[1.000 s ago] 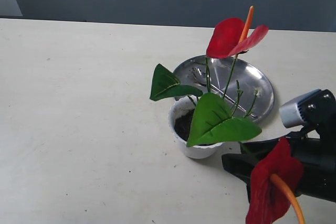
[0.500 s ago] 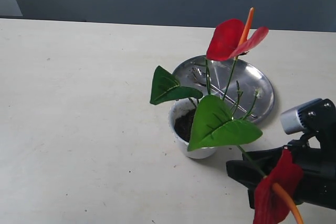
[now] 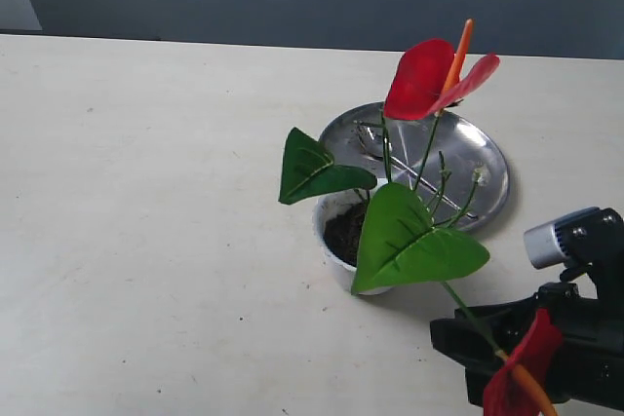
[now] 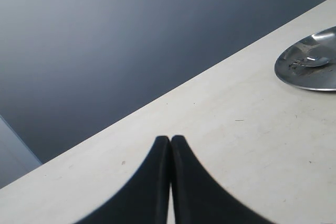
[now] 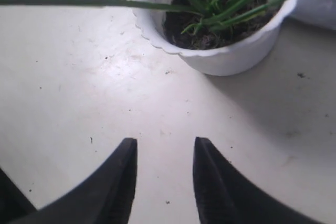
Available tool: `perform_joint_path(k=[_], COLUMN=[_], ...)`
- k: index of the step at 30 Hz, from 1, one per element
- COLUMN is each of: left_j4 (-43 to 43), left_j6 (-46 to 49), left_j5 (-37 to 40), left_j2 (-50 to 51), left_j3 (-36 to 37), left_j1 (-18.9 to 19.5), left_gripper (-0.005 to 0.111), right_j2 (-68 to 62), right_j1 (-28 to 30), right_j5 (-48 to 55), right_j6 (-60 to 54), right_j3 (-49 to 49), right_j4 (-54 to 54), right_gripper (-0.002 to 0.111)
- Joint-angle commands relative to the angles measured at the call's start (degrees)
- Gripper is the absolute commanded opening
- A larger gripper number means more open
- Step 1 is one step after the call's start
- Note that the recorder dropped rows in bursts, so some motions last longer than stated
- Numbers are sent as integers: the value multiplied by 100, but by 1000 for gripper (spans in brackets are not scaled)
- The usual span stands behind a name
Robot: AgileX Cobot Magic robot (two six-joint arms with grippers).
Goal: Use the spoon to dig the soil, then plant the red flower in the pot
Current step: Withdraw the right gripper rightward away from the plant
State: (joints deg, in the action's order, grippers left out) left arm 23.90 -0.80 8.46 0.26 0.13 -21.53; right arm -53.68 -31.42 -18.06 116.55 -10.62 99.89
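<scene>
Two grippers are shown, and neither is holding anything. The right gripper (image 5: pixel 160 182) is seen with its black fingers (image 5: pixel 118 182) spread apart over bare table, nothing between them. Just ahead of its tips the pot (image 5: pixel 231 51) is standing upright on the table (image 5: pixel 79 87) — white, smooth plastic, with a scalloped rim. Dark, crumbly soil (image 5: pixel 210 35) is packed inside it, and thin green stems of the red flower (image 3: pixel 429 80) are bunched in that soil and fan outward. In the exterior view one glossy red bloom with an orange spike is held high above the pot; a second bloom hangs low in front of the right arm's black body and partly hides it. Two broad, heart-shaped green leaves are spread over the pot's mouth, so most of the soil is screened from that side.

Beyond the pot, on the far side from the right gripper, a round steel plate (image 3: pixel 478 158) lies flat and mirror-bright; the spoon (image 3: pixel 370 138) is laid in it, thin and silver.

The left gripper (image 4: pixel 170 182) is pressed together, fingertips touching — well apart from the plate, with only matte, pale tabletop beneath.
</scene>
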Motion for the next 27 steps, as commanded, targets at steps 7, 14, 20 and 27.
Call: perform_joint_path(k=[7, 14, 20, 27], left_j4=[-45, -45, -45, -45], left_j6=[-32, -32, -32, -32], left_j5=[-59, -59, -59, -59], left_j2=[-26, -26, -26, -26], left_j3=[-13, -13, -13, -13], left_j1=[-38, -38, -38, -38], left_gripper=[1, 1, 1, 1], right_j2=[9, 9, 9, 9], right_j1=[-5, -5, -5, -5], right_j5=[112, 175, 544, 664], right_j6=[167, 177, 200, 323], right_j3=[59, 59, 244, 347], right_j4=[5, 5, 5, 5], right_gripper=[36, 36, 36, 36])
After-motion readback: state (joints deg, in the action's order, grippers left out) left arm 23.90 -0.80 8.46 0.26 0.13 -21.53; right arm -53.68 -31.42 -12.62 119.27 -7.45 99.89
